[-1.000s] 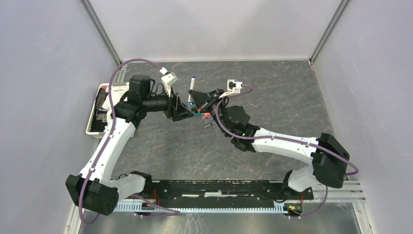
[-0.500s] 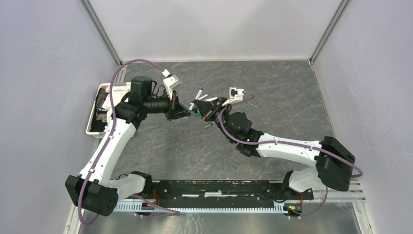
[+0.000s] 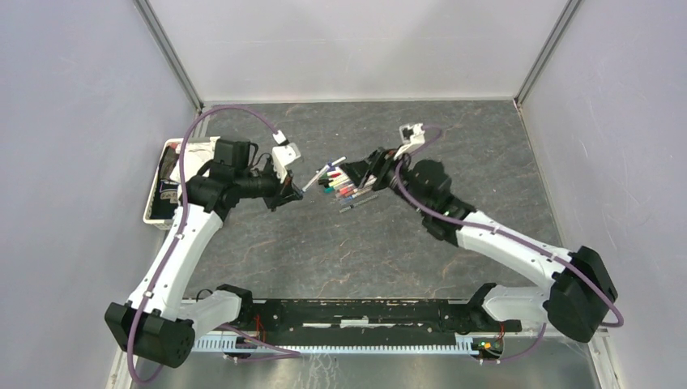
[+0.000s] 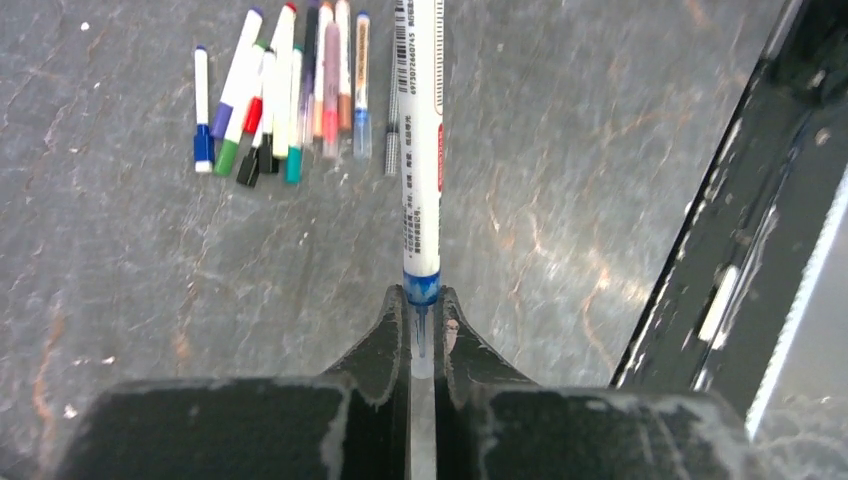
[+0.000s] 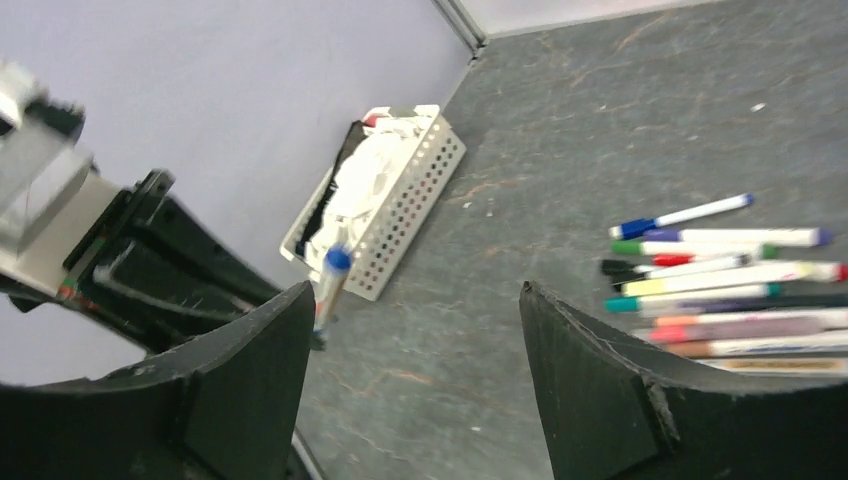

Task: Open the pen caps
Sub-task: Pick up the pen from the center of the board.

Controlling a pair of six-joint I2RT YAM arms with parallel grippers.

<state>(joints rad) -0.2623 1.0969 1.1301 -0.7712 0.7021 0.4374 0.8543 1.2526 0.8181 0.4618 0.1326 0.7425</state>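
My left gripper (image 4: pixel 422 310) (image 3: pixel 296 193) is shut on the blue end of a white-barrelled pen (image 4: pixel 420 150) (image 3: pixel 316 177), which sticks out ahead of it above the table. Whether a clear cap covers the pinched tip I cannot tell. Several more pens (image 4: pixel 280 90) (image 3: pixel 347 186) (image 5: pixel 720 270) lie side by side on the dark table, with coloured pen caps (image 4: pixel 228 157) on their ends. My right gripper (image 5: pixel 415 295) (image 3: pixel 356 172) stands wide open and holds nothing, just right of the pile, facing the held pen (image 5: pixel 330 285).
A white perforated basket (image 5: pixel 420 185) (image 3: pixel 151 207) with white and dark items in it stands at the left wall. Grey walls enclose the table. The arms' black base rail (image 4: pixel 740 200) runs along the near edge.
The pen has passed from my right gripper to my left. The left jaws shut on its blue end, and the right jaws opened and drew back to the right.
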